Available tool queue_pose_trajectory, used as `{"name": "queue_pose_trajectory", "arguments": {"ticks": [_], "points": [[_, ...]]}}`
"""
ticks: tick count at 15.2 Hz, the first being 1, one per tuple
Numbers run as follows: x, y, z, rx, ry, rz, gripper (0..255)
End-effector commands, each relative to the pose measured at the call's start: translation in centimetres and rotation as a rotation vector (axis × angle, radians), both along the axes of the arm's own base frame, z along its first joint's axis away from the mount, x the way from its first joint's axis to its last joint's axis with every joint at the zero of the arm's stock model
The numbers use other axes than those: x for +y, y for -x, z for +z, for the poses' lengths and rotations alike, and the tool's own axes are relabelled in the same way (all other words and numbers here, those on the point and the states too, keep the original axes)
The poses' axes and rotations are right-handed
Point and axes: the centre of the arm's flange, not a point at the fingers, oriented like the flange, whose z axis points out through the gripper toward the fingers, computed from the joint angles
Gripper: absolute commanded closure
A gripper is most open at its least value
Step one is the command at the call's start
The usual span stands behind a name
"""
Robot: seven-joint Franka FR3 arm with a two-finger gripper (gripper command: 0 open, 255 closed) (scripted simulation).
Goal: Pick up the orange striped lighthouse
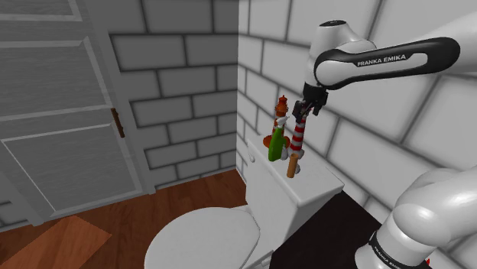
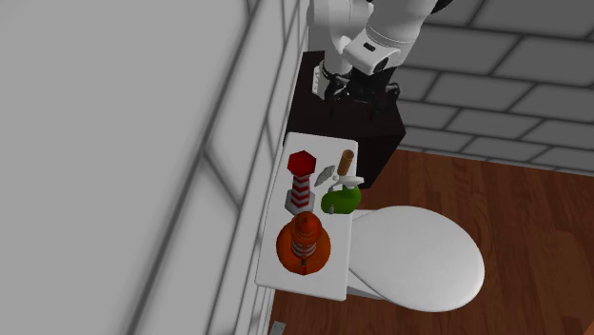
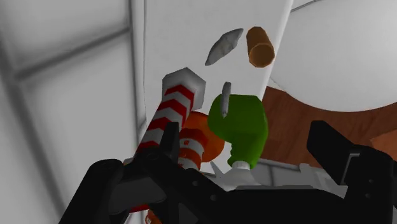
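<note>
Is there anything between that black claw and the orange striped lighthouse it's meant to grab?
Yes. The red-and-white lighthouse stands on the toilet tank lid between the open gripper and the orange lighthouse, close to it. A green bottle stands just beside them too.

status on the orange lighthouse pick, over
Claw open, empty, above the tank lid. Orange striped lighthouse upright on the lid, not gripped. Red-and-white lighthouse and green bottle crowd close beside it.

Side and overhead views of cistern (image 1: 315, 180)
</note>
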Motion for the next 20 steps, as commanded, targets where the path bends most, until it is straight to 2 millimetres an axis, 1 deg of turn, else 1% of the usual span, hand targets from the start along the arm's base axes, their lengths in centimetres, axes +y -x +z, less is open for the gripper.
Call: {"name": "queue_pose_trajectory", "arguments": {"ticks": [1, 10, 18, 19, 20], "points": [[-1.2, -1.7, -0.8, -0.035, 0.004, -0.008, 0], [-6.7, -9.7, -4.0, -0.176, 0.02, -0.049, 0], [-11.9, -17.0, -5.8, -0.301, 0.034, -0.085, 0], [-11.9, -17.1, -5.8, -0.303, 0.034, -0.085, 0], [-11.9, -17.1, -6.3, -0.303, 0.034, -0.085, 0]]}}
